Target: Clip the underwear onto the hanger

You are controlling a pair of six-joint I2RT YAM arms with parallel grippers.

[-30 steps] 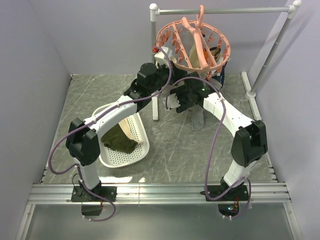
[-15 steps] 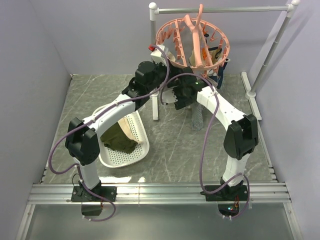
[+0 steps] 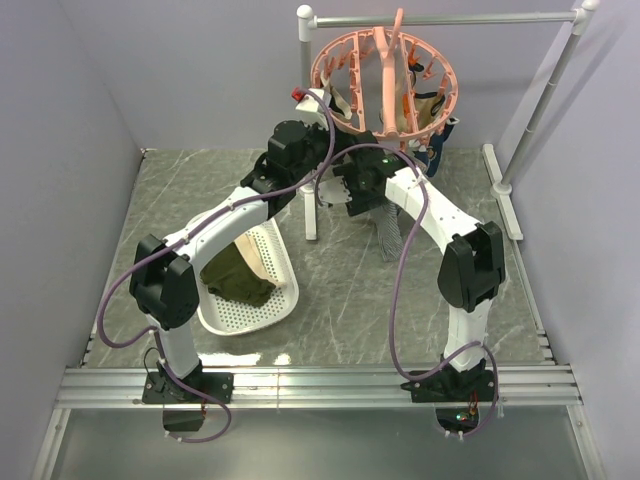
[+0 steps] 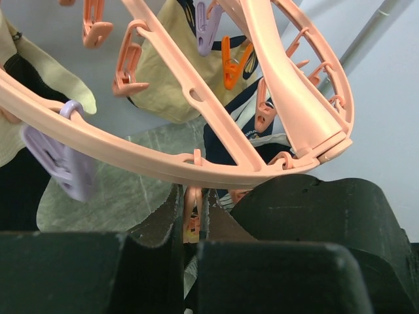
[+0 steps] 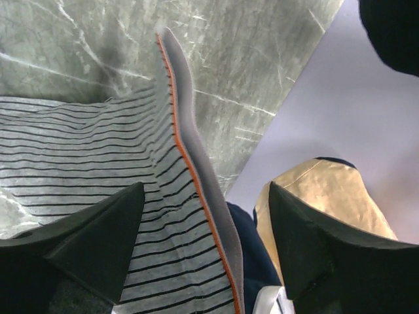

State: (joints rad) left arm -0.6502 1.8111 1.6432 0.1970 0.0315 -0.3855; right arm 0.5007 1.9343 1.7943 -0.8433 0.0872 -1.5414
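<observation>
Underwear [image 5: 78, 163] waistband now stands between the newly widened fingers of the right gripper [image 5: 203, 196], while the left gripper [image 4: 193, 226] pinches a hanger [image 4: 131, 157] peg [image 4: 192, 210], so clipping looks imminent.

The underwear [image 3: 392, 236] hangs below the hanger [image 3: 386, 88], basket [image 3: 292, 287] at left.

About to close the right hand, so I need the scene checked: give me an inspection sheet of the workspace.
Surface: grey marbled table, no spills seen.
Job's things: striped underwear hangs under the pink hanger; what holds it is hidden. Hanger hooked on the rail.
Clutter: white basket holding an olive garment; beige garment hanging from the hanger.
Hands: left hand shut on a hanger clip; right hand open, waistband between its fingers.
Cables: purple cables loop along both arms, one close under the hanger.
Surroundings: lilac walls, grey rail; nothing else seen.
</observation>
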